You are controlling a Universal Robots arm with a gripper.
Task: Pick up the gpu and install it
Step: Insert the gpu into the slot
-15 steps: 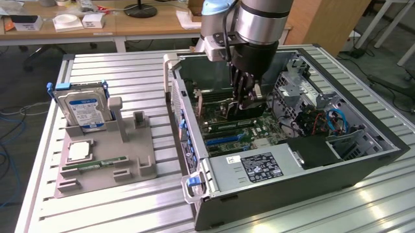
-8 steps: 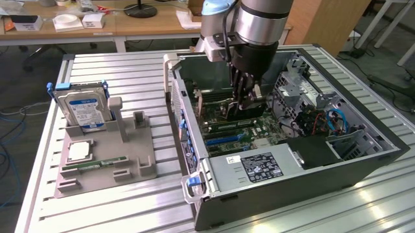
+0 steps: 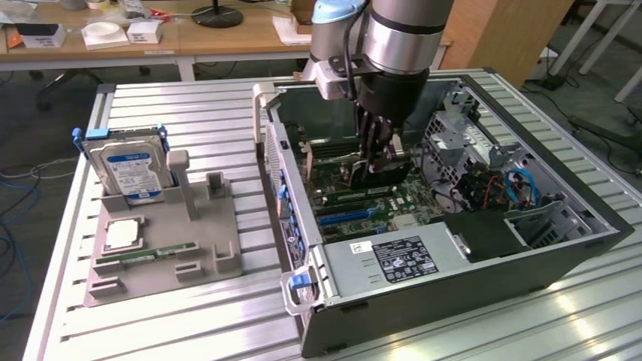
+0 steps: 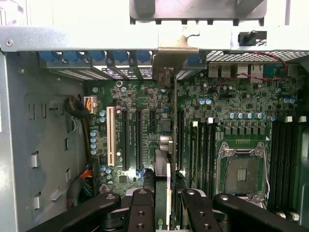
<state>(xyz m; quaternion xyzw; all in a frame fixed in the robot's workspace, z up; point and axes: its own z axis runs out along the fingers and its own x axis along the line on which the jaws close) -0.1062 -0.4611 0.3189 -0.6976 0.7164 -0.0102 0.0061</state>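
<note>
The open PC case (image 3: 453, 307) lies on the slatted table, and my gripper (image 3: 381, 154) reaches down into it over the green motherboard (image 3: 356, 207). The gripper is shut on the gpu (image 3: 392, 177), which hangs upright as a dark card below the fingers. In the wrist view the gpu (image 4: 164, 145) appears edge-on between the black fingers (image 4: 141, 205), in line with the expansion slots (image 4: 139, 137). Its metal bracket (image 4: 176, 54) sits at the case's rear slot openings. I cannot tell whether the card's edge touches a slot.
A grey fixture tray (image 3: 216, 259) at the exterior view's left holds a blue-labelled hard drive (image 3: 125, 169), a RAM stick (image 3: 146, 253) and a CPU (image 3: 122, 235). Inside the case are the power supply (image 3: 396, 259), a drive cage (image 3: 471, 139) and the CPU socket (image 4: 244, 171).
</note>
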